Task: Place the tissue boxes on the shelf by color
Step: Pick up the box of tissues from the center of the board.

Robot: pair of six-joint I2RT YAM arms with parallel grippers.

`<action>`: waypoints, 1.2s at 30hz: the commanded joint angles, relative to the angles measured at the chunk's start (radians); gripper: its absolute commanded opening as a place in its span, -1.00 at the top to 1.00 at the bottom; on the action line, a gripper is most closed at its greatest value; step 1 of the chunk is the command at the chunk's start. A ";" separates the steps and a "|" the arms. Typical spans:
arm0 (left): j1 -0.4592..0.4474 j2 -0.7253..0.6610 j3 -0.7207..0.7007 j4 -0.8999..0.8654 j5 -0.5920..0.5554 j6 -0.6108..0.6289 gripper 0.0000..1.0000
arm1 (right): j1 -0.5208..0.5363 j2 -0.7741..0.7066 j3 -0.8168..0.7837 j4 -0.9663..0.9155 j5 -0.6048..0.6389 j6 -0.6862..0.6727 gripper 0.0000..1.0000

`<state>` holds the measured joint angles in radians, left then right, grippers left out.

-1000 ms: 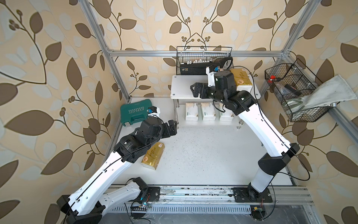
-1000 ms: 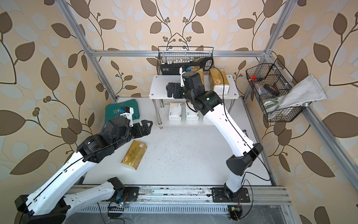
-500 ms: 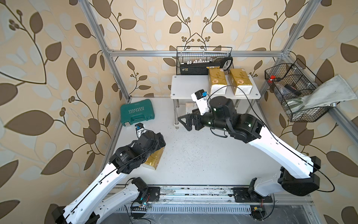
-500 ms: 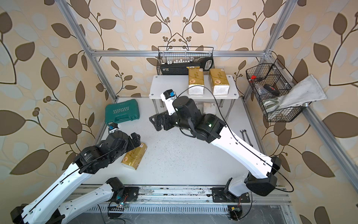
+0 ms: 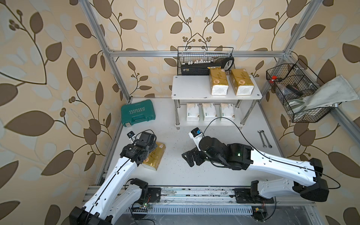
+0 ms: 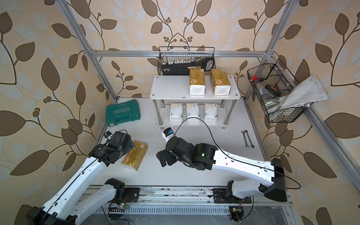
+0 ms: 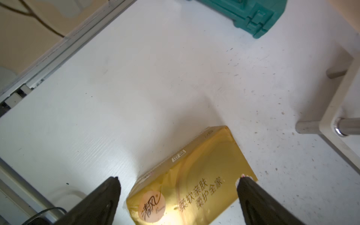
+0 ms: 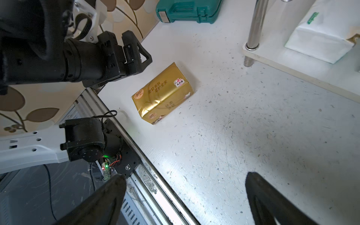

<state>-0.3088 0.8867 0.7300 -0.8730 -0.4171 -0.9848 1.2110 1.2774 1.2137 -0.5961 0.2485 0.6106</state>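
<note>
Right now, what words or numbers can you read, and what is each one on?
"EXPLOIT": on the teal tool case, upside down in both top views.
"清风": round badge on the gold tissue pack on the table.
"柔软亲肤 柔护全家": top of that same pack.
"4 大升级": small badge on it, right wrist view.
Sticker on its side: too blurred.
Print on the white tissue packs and the gold tissue packs on the shelf: too small.

top views: you're high up, looking down, same whole table (image 5: 194, 175)
left wrist: right over gold pack (image 7: 194, 175)
right wrist: farther, same pack
</note>
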 commanded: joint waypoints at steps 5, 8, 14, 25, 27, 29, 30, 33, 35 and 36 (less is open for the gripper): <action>0.112 0.074 -0.072 0.185 0.262 0.057 -0.98 | 0.009 -0.077 -0.013 -0.034 0.074 0.035 -0.98; 0.111 0.074 -0.095 0.260 0.405 0.113 -0.98 | 0.009 -0.085 -0.016 -0.048 0.087 0.032 -0.98; 0.110 0.107 -0.126 0.360 0.632 0.143 -0.98 | 0.008 -0.084 -0.027 -0.046 0.090 0.032 -0.98; -0.003 0.141 -0.013 0.236 0.583 0.308 -0.98 | 0.008 -0.072 -0.019 -0.050 0.100 0.036 -0.98; -0.052 0.141 -0.001 0.216 0.546 0.344 -0.98 | 0.008 -0.073 -0.024 -0.049 0.102 0.044 -0.98; -0.089 0.148 0.004 0.198 0.522 0.354 -0.98 | 0.009 -0.073 -0.032 -0.044 0.104 0.051 -0.98; -0.099 0.154 0.001 0.193 0.517 0.354 -0.98 | 0.008 -0.073 -0.034 -0.044 0.105 0.055 -0.98; -0.108 0.175 -0.017 0.173 0.495 0.339 -0.98 | 0.008 -0.079 -0.041 -0.044 0.104 0.061 -0.98; -0.110 0.186 -0.029 0.159 0.474 0.331 -0.98 | 0.008 -0.084 -0.045 -0.045 0.107 0.066 -0.98; -0.109 0.188 -0.033 0.153 0.462 0.326 -0.98 | 0.008 -0.085 -0.047 -0.044 0.106 0.066 -0.98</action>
<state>-0.4137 1.0664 0.7044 -0.6693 0.1032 -0.6769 1.2137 1.1999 1.1877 -0.6338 0.3328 0.6598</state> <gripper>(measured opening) 0.989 0.990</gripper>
